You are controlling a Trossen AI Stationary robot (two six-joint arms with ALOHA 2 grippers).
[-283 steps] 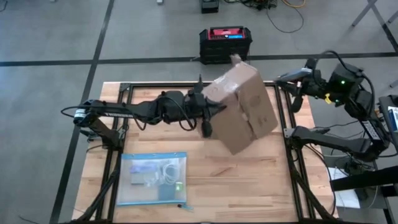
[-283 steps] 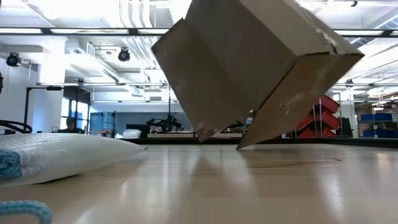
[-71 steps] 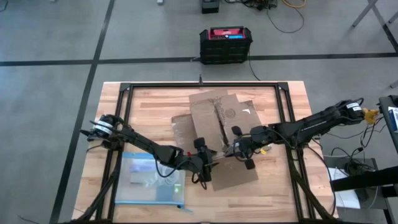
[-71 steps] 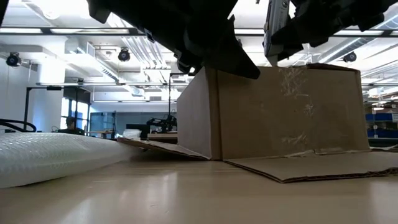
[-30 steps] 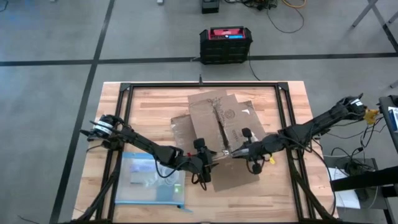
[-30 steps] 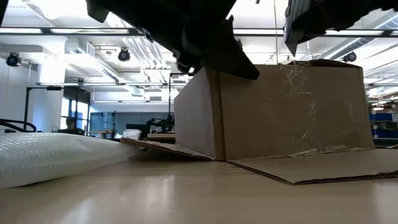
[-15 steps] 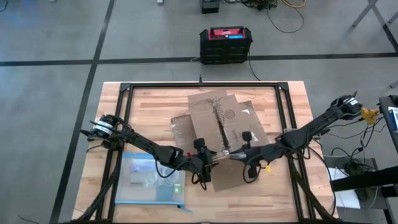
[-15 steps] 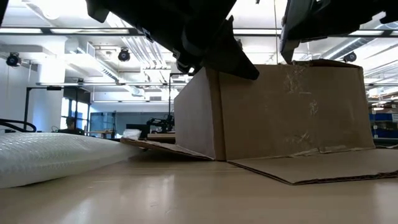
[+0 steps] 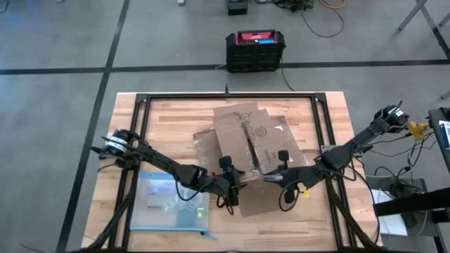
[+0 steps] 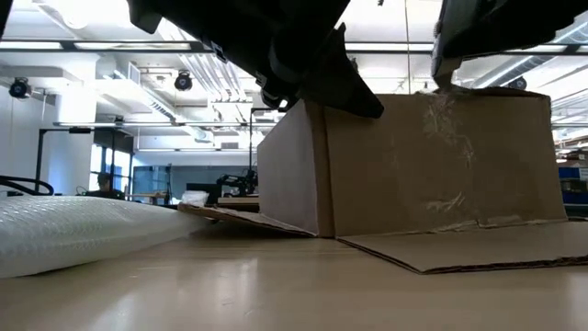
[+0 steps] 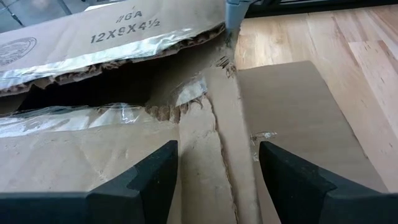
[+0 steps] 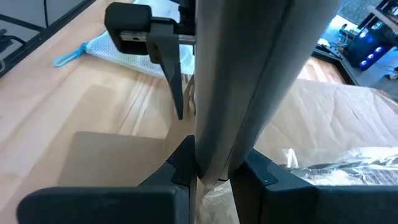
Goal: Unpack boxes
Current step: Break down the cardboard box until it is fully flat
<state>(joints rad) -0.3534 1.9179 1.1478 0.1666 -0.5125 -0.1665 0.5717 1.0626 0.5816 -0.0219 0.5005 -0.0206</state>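
The brown cardboard box (image 9: 249, 140) stands mid-table, its flaps lying spread on the wood and its taped, torn top up. My right gripper (image 9: 271, 176) is over the box's near side, shut on a grey flat tool (image 12: 249, 81). The tool's tip (image 11: 234, 18) meets the box's top edge. My left gripper (image 11: 217, 180) is open above the box's near left corner (image 10: 317, 103), one finger on either side of the corner ridge. Whether the fingers touch the cardboard, I cannot tell. My right gripper pinches the grey tool between its two fingers (image 12: 180, 168), which lie along the tool. The tool ends about at the fingertips. It slants down from above onto the box's top edge (image 11: 227, 46) beside the torn tape.
A clear blue-edged bag (image 9: 172, 202) lies at the near left, showing big in the low view (image 10: 83, 234). A black crate with a red top (image 9: 254, 49) stands on the floor beyond the far edge. Black frame rails (image 9: 137, 140) run around the tabletop.
My right gripper has come well down and in toward the table's middle with the tool, still shut on it. The box, held up and tilted before, now stands on the table. My left gripper has come well down and opened.
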